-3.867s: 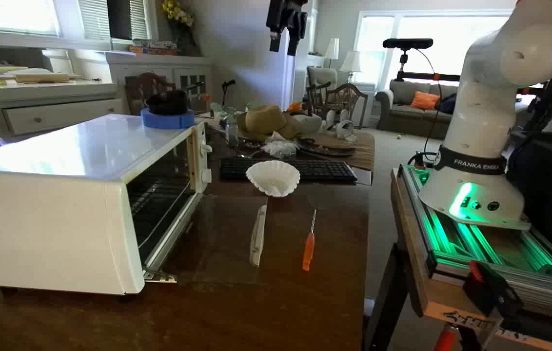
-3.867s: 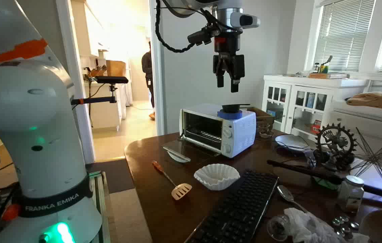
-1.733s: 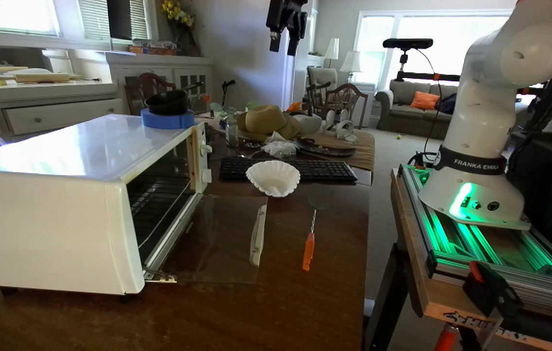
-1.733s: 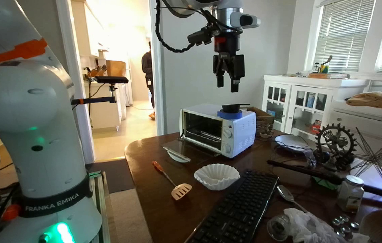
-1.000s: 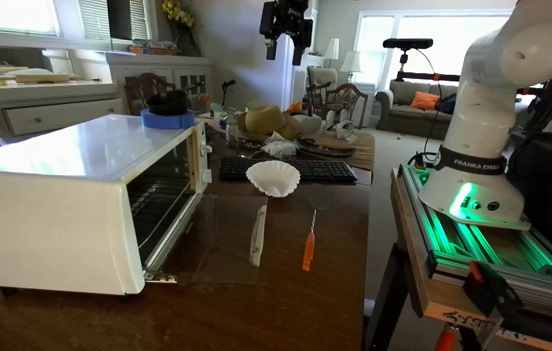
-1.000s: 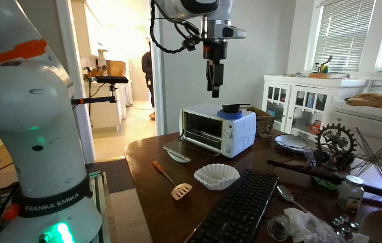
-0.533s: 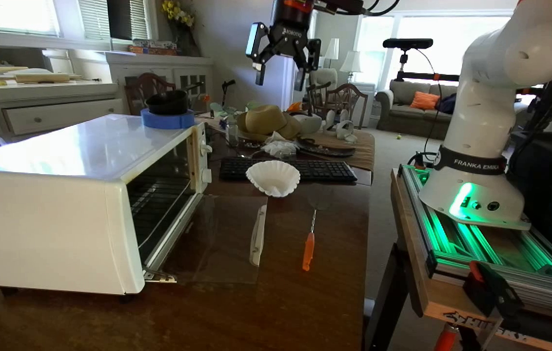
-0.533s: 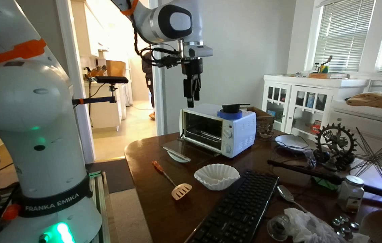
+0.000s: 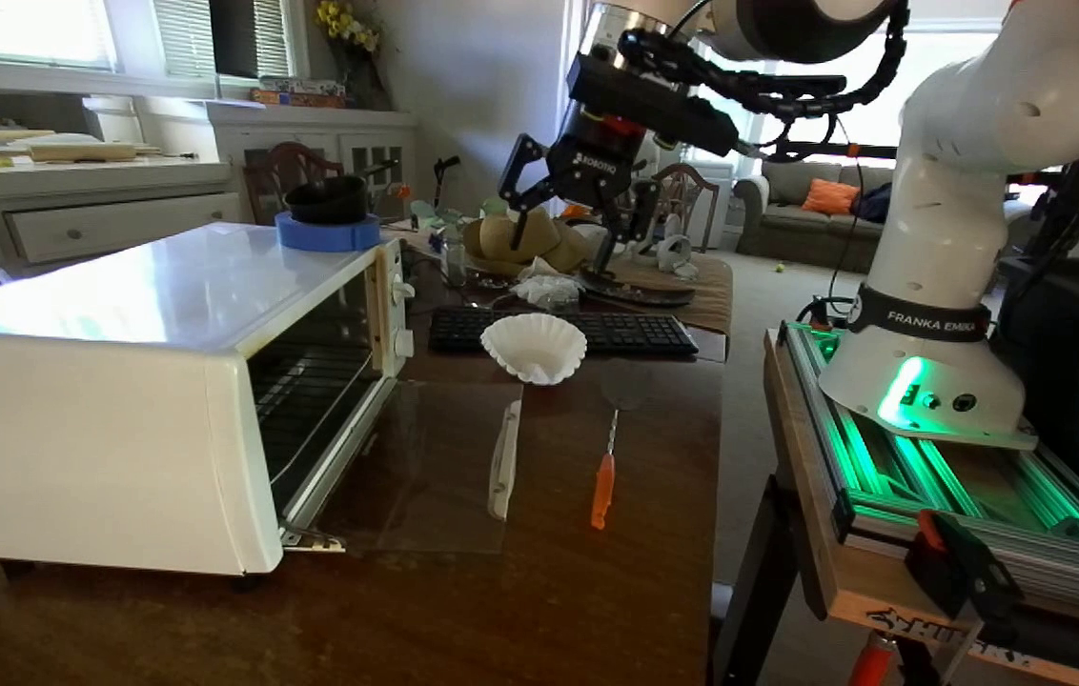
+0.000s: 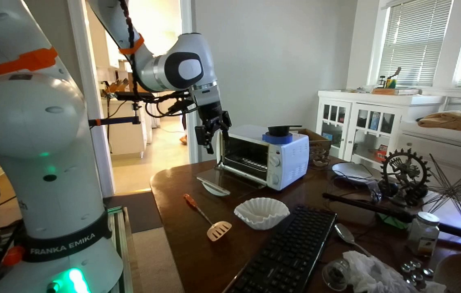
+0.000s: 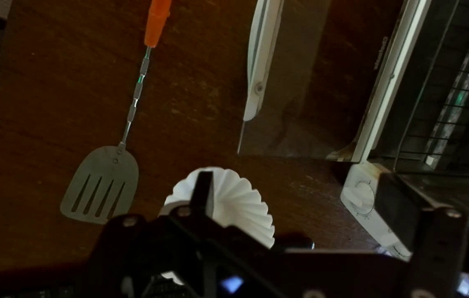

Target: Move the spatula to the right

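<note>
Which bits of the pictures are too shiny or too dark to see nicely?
In an exterior view, white glare covers part of the toaster oven's top, and the spatula's blade nearly melts into the dark table; in an exterior view, bright light washes out the upper doorway; the wrist view is dim, and the gripper shows mostly as a black shape.

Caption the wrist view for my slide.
Slotted spatula and fluted white coffee filter on the table, open gripper in the foreground.
</note>
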{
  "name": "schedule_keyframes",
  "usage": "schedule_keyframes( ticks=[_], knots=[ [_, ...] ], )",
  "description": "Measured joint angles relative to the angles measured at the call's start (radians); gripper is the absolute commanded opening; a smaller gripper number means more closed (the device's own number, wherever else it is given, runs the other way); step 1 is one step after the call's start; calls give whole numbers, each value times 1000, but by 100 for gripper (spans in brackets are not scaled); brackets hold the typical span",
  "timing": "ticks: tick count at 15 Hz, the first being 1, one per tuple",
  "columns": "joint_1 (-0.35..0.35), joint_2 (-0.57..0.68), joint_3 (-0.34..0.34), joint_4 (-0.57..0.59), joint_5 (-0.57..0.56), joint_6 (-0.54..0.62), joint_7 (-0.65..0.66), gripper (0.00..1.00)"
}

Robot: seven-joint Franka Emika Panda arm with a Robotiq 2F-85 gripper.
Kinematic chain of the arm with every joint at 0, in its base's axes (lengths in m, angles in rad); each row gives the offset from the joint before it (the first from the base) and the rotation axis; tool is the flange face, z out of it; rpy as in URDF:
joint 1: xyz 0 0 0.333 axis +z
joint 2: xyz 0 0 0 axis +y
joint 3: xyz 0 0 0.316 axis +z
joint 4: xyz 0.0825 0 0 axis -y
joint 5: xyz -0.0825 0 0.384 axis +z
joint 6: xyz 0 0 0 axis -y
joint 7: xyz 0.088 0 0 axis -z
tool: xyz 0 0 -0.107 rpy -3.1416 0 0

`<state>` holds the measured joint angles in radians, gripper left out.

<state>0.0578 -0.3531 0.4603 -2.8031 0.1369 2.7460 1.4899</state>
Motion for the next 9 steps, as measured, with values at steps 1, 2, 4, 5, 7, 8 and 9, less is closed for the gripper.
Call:
schedule_keyframes(
  ticks=[1,2,4,5,7,8,9],
  knots=[
    [-1,6,2,1,0,4,9,100],
    [-2,8,2,4,0,4,13,100],
    [-5,9,2,5,0,5,15,100],
    [-2,9,-3,8,-2,4,15,100],
    [13,20,-20,17,6,4,21,100],
    [23,33,-28,21,20,5,34,100],
    [32,50,-31,24,31,9,59,100]
  ],
)
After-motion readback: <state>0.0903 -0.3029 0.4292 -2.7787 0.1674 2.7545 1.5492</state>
